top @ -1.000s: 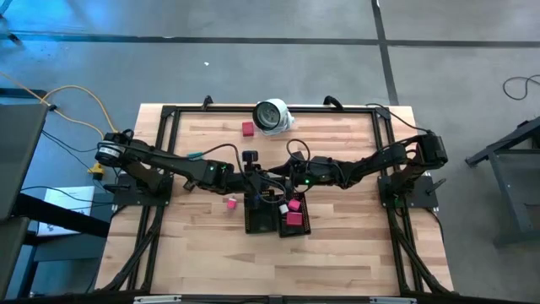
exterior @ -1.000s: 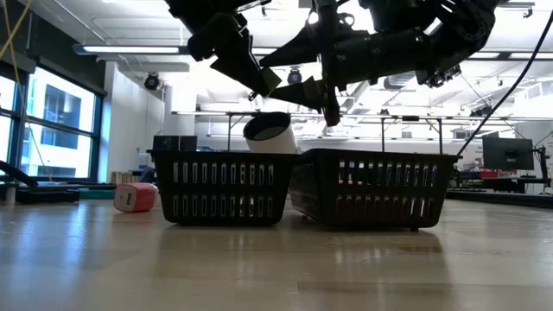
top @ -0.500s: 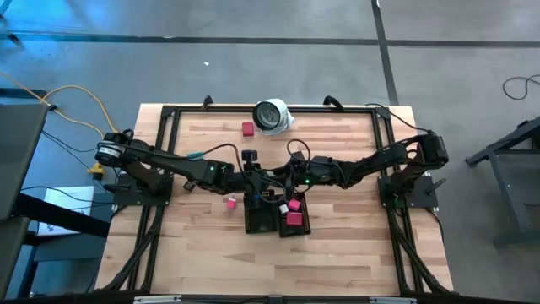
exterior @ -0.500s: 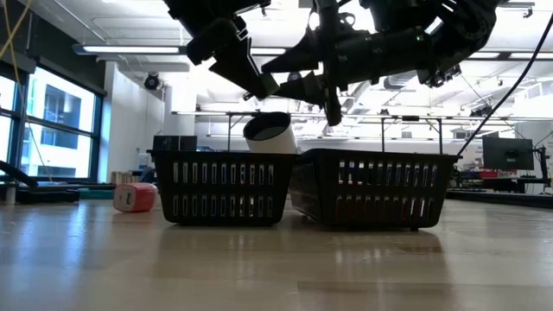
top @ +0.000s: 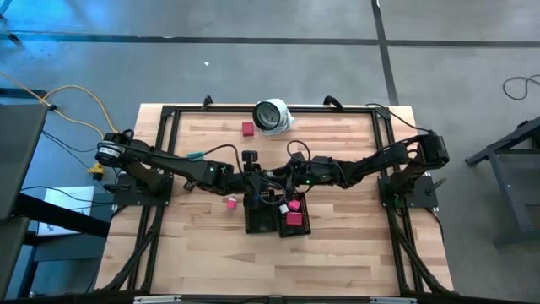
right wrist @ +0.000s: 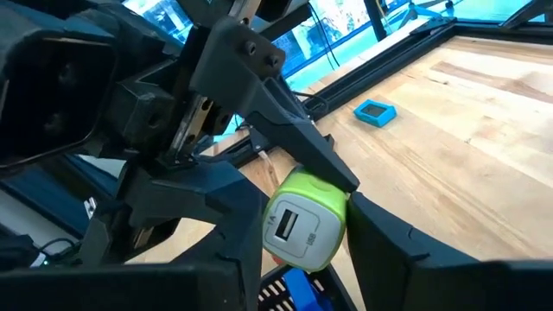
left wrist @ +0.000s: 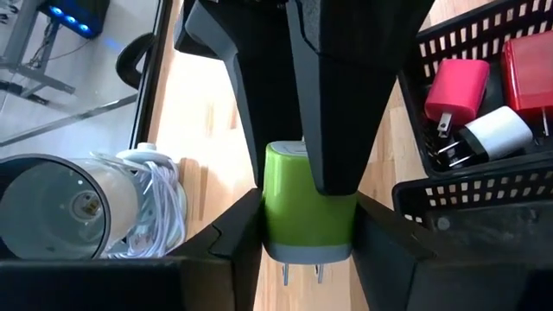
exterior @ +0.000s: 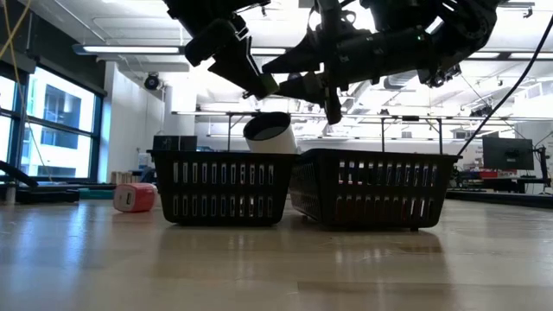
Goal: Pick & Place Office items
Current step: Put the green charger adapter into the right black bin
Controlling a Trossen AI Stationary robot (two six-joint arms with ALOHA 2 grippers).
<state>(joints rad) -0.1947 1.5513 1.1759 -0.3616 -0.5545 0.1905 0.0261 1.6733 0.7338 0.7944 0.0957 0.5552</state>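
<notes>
Gripping 1 green charger (left wrist: 308, 203): 2 grippers, left gripper (left wrist: 308, 226) & right gripper (right wrist: 298, 233).

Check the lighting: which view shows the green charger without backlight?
Low view: ceiling lights backlight both arms into silhouettes; glare streaks the table. Left wrist view: green charger evenly lit in the left gripper. Right wrist view: also well lit in the right gripper.

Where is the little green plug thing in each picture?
High view: not seen; it is hidden where the two arms meet at the table's middle.
Low view: the green charger is a small greenish bit up high, above the trays.
Left wrist view: centre.
Right wrist view: lower centre.
Shared landmark: the black tray with red pieces.
</notes>
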